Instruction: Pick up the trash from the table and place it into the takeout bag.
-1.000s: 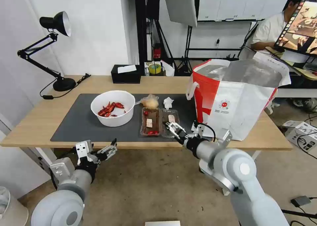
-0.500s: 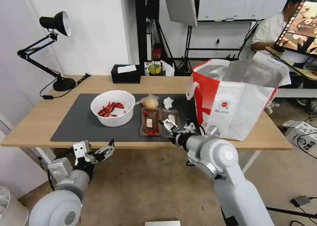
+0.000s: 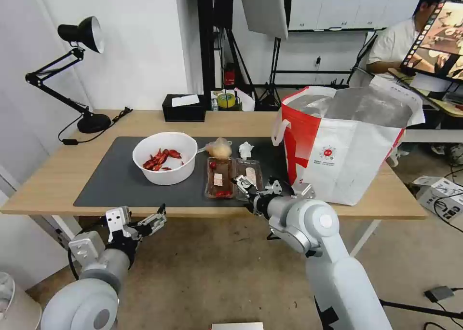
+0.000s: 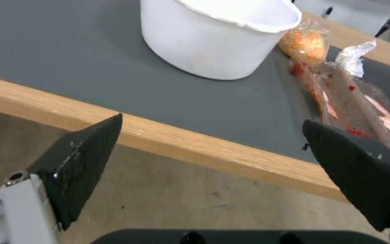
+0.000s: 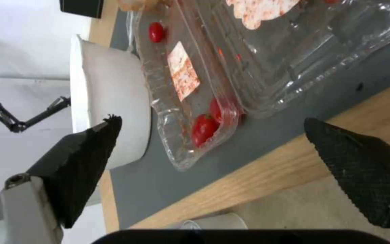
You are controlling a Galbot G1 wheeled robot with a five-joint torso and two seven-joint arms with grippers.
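On the dark mat (image 3: 111, 175) of the table (image 3: 48, 185) stand a white bowl (image 3: 165, 157) with red shells, a clear hinged tray (image 3: 233, 175) with red scraps, a small bag (image 3: 219, 149) of yellowish stuff and a crumpled tissue (image 3: 245, 149). The white-and-red takeout bag (image 3: 347, 142) stands open to their right. My right gripper (image 3: 254, 186) is open at the table's front edge, level with the tray's near end (image 5: 213, 67). Below the front edge, before the bowl (image 4: 213, 37), my left gripper (image 3: 139, 221) hangs open and holds nothing.
A black tissue box (image 3: 183, 108) and a tape roll (image 3: 225, 100) sit at the table's back edge. A black desk lamp (image 3: 82, 79) stands at the far left corner. Bare mat lies left of the bowl.
My right arm has swung left and in, bringing its open gripper closer to the tray's near end. The right gripper has sunk slightly. The trash and the bag have not moved.
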